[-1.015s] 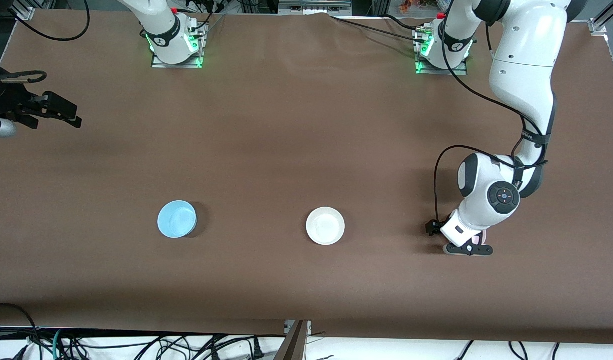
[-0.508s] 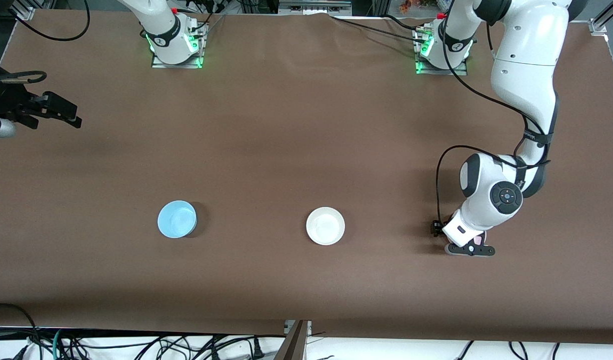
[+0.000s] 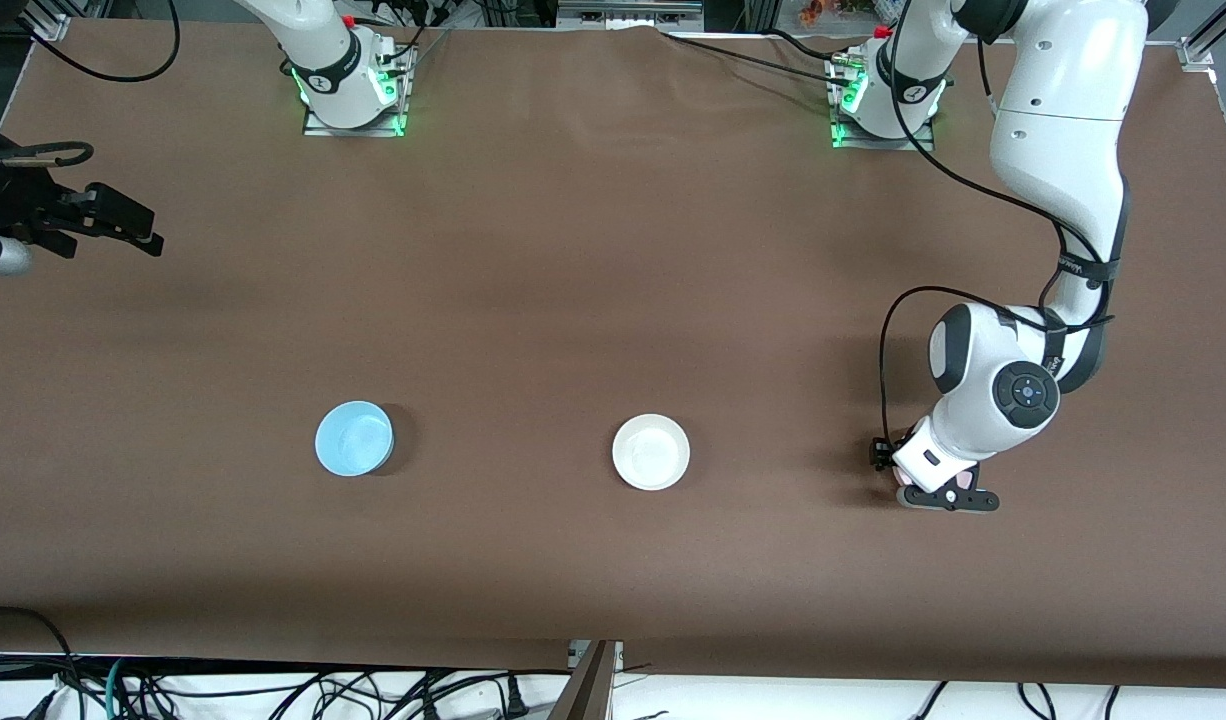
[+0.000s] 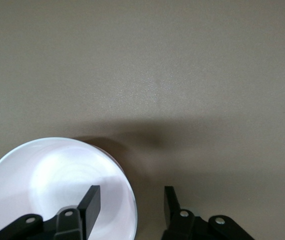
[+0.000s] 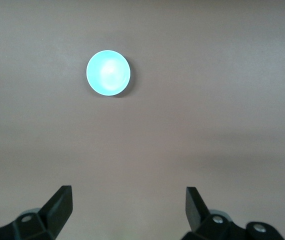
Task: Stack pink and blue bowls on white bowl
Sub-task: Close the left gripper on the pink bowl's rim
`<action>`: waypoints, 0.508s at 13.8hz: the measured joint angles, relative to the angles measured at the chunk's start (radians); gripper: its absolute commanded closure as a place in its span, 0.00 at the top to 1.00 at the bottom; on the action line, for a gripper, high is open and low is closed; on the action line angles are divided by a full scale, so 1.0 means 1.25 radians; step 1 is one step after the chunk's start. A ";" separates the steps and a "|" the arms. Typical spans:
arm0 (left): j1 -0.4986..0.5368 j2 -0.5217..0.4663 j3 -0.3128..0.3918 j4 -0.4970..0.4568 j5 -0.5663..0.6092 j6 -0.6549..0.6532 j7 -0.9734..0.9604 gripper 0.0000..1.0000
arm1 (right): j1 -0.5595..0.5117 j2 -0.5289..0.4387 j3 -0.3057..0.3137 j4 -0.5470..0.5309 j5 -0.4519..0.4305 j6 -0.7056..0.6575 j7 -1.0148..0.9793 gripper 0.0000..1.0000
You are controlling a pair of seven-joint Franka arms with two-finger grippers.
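Note:
The pale pink bowl point(image 3: 964, 481) lies near the left arm's end of the table, mostly hidden under my left gripper point(image 3: 941, 497). In the left wrist view the bowl point(image 4: 47, 180) looks pale, and my left gripper point(image 4: 131, 195) is open astride its rim, one finger inside the bowl and one outside. The white bowl point(image 3: 651, 452) sits mid-table. The light blue bowl point(image 3: 354, 438) sits toward the right arm's end and also shows in the right wrist view point(image 5: 108, 72). My right gripper point(image 3: 138, 228) waits open and empty point(image 5: 128, 195) high over the right arm's end of the table.
The brown table point(image 3: 613, 280) holds the two arm bases point(image 3: 353, 95) point(image 3: 883, 100) along its edge farthest from the front camera. Loose cables point(image 3: 273, 690) and a metal post point(image 3: 593, 680) lie past the table's nearest edge.
My left gripper has shifted a little toward the left arm's end of the table, over the pink bowl. The right arm and the bowls have not moved.

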 measured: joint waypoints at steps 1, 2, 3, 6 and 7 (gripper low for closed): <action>0.000 0.000 0.000 0.000 0.000 0.000 0.001 0.46 | 0.000 0.000 0.000 0.000 0.000 0.000 0.000 1.00; 0.000 0.000 0.000 -0.001 0.000 0.000 0.001 0.44 | 0.000 0.000 0.000 0.000 0.000 0.000 0.000 1.00; 0.000 0.000 0.000 -0.001 0.000 -0.001 0.002 0.42 | 0.000 0.000 0.000 0.000 0.000 0.000 0.000 1.00; 0.000 0.000 0.000 -0.001 0.000 -0.001 0.004 0.40 | 0.000 0.000 0.000 0.000 0.000 0.000 0.000 1.00; 0.000 0.000 0.000 -0.002 0.000 -0.001 0.005 0.37 | 0.000 0.000 0.000 0.000 0.000 0.000 0.000 1.00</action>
